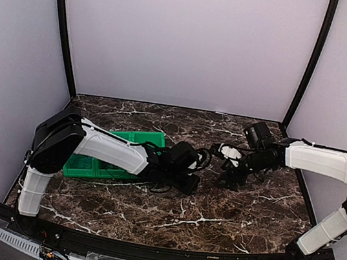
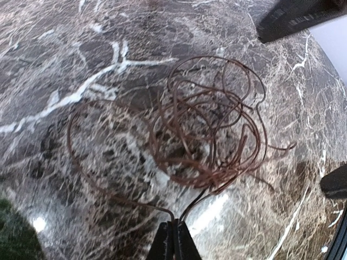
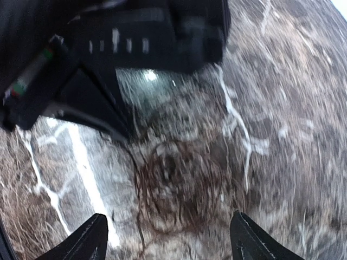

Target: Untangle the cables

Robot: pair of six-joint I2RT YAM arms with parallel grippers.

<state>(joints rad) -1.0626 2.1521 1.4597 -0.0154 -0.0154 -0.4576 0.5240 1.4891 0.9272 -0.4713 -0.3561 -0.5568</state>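
A: Where do the cables [image 2: 211, 124] lie?
B: In 1 loose bunch of thin loops, flat on the marble surface [image 2: 81, 49], about the middle. There is bare marble all round it. The green bin [image 1: 134, 138] sits off to the left and the walls [image 1: 187, 40] are well apart.
A: And the left pincer [image 2: 173, 226]?
B: Pinched tight on 2 strands at the bunch's near edge.
A: The right pincer [image 3: 169, 216]?
B: Spread wide, gripping nothing. In its own blurred view the bunch shows between its fingers [image 3: 89, 241].
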